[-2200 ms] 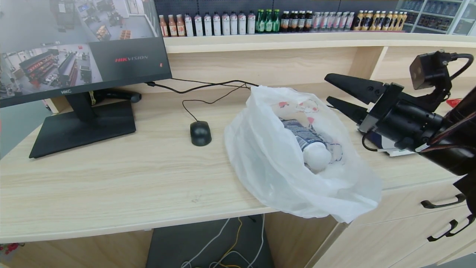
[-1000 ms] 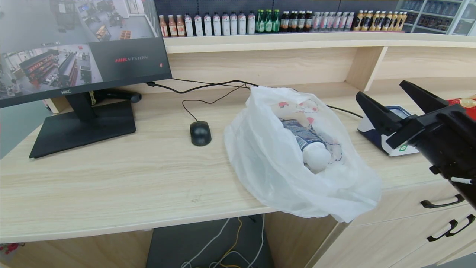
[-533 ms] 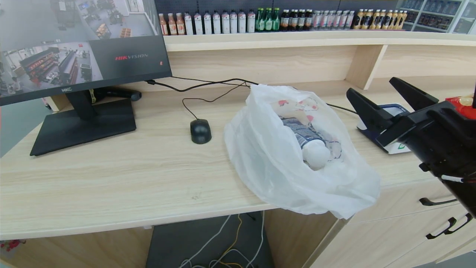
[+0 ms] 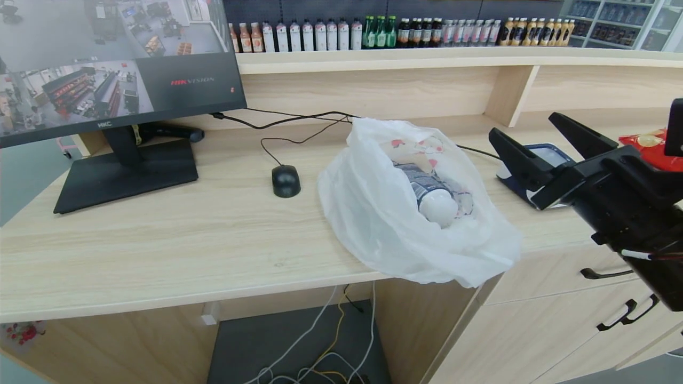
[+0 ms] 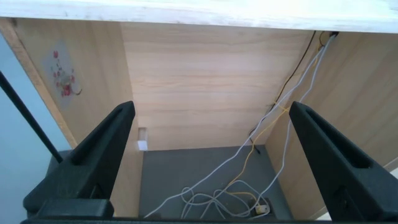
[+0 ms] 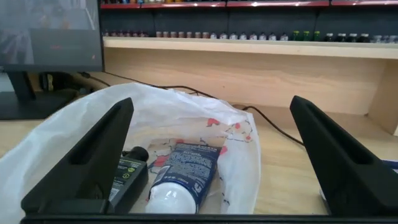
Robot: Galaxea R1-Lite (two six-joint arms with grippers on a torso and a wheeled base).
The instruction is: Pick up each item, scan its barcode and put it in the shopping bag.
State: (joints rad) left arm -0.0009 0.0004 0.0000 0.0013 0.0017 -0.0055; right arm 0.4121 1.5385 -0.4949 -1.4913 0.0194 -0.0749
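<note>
Looking down on a pale wooden bench [image 4: 160,240] and seeing a white shopping bag [image 4: 368,213] slumping near its front edge, with the mouth gaping upward and toward the right. Finding inside the bag a bottle [image 4: 435,205] with a blue-and-white label and a white end, lying on its side. Catching the same bag [image 6: 186,109] and bottle [image 6: 186,177] from the right wrist, along with a second item with a black cap [image 6: 129,167] lying just beside the bottle.

Holding the right tool [image 4: 525,126] above the bench, just right of the bag, with the fingers spreading wide and gripping nothing. Framing the open bag between those two fingers in the right wrist view [image 6: 211,102]. Glimpsing a white-and-blue scanner [image 4: 547,154] sitting on the bench behind that tool, partly covered by it, and a red packet [image 4: 648,144] lying farther right, near the bench's end.

Hanging the left tool [image 5: 211,106] below the bench top, fingers likewise spreading wide and empty, facing the wooden recess where loose cables [image 5: 249,186] are trailing down to the floor.

Noting a monitor [image 4: 122,64] standing at the bench's left, a black mouse [image 4: 286,181] sitting between monitor and bag, and a row of bottles [image 4: 400,32] lining the shelf behind.
</note>
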